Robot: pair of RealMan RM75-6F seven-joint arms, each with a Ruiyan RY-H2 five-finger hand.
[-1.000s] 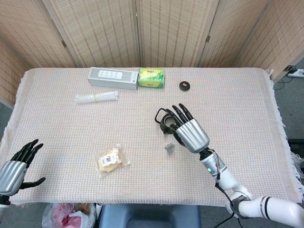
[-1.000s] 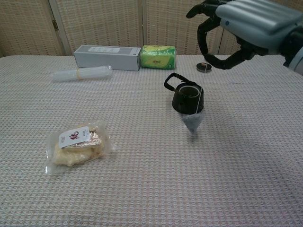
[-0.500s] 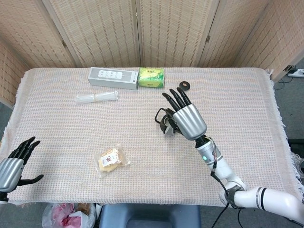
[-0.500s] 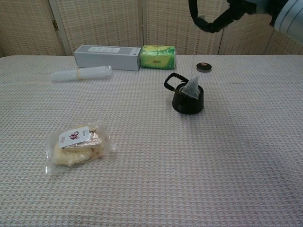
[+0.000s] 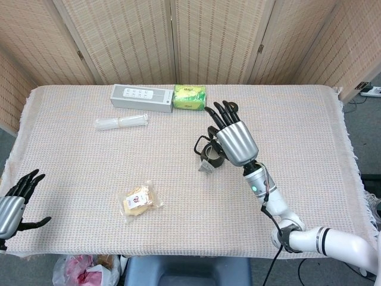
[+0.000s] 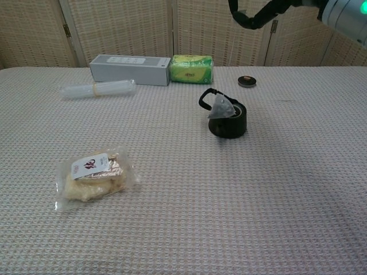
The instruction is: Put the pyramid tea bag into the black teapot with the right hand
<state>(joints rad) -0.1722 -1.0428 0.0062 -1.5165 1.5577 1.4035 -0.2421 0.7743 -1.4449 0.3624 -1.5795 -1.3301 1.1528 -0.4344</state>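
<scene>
Nearest thing on the table (image 6: 298, 217) is the clear snack packet (image 6: 94, 173) by the front-left corner, and the left hand (image 5: 13, 204) sits over the front-left corner in the head view, fingers spread and empty, out of it.

Mid-table is the black teapot (image 6: 228, 119) with the pyramid tea bag (image 6: 218, 107) hanging right at its rim on the left side, dangling on a string. The chest view makes it look like it's touching the rim, half over the opening; in the head view the tea bag (image 5: 206, 166) seems to hang just outside the pot (image 5: 211, 155), toward the front. So I'd call it not in yet.

What changed: a second ago the bag was swinging low in front of the pot, then half a second ago it was over the opening, and now it's drifted to the left rim. The right hand (image 5: 233, 137) has climbed and moved toward the far edge. Looks like the string is swinging, so it needs to settle and be lowered straight in.

Hard to see: the right hand (image 6: 258, 12) is mostly cut off at the top of the chest view, and the head view only shows its back. Presumably it's pinching the string, but I can't tell how.

Along the far edge: plastic tube (image 6: 98, 88), grey box (image 6: 129, 69), green packet (image 6: 191, 68), small dark lid (image 6: 247, 81).
</scene>
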